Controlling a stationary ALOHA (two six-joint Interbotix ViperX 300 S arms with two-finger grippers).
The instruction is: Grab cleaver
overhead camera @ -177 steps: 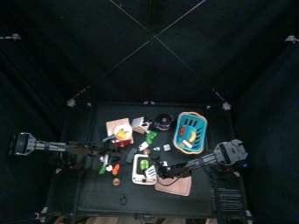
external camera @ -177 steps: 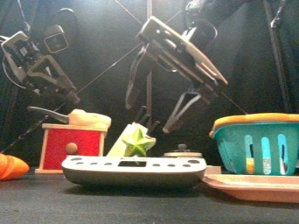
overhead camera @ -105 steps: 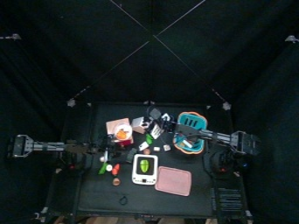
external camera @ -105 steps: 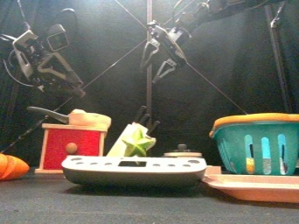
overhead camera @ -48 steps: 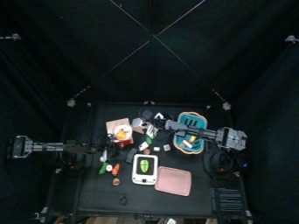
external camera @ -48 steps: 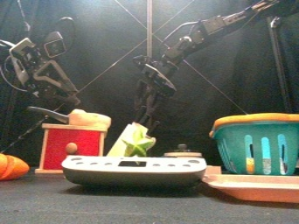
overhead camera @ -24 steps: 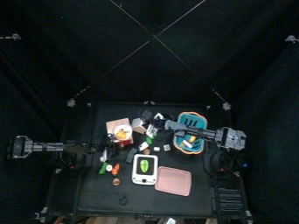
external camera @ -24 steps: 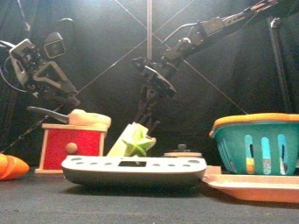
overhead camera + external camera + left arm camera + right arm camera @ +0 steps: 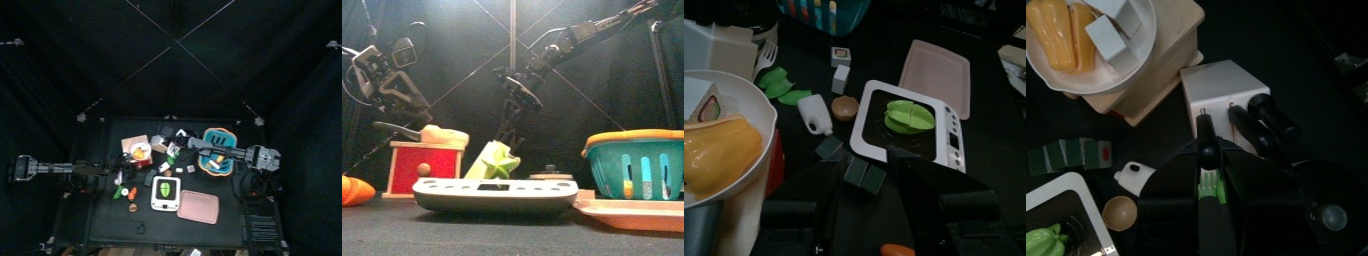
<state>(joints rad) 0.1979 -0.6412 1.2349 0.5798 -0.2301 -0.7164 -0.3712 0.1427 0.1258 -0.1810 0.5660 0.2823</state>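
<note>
A white knife block (image 9: 1224, 92) stands near the table's middle, with several black handles (image 9: 1269, 118) sticking out of it. Which handle is the cleaver's I cannot tell. The block also shows in the top view (image 9: 162, 139). My right gripper (image 9: 1207, 140) reaches across from the right and sits on the block, its jaws closed together on a thin black handle. It also shows in the top view (image 9: 167, 143) and the front view (image 9: 510, 105). My left gripper (image 9: 878, 185) is open and empty, hanging over the table's left part (image 9: 116, 178).
A white scale (image 9: 163, 192) holding a green star fruit (image 9: 493, 160) stands at the front, with a pink tray (image 9: 201, 206) to its right. A teal basket (image 9: 639, 165) is at the right. A red box (image 9: 425, 168) with a bowl on top is at the left.
My right arm swung from the front right to the knife block, and the gripper came down onto the handles. In the last second it barely moved. The left arm stayed put.
</note>
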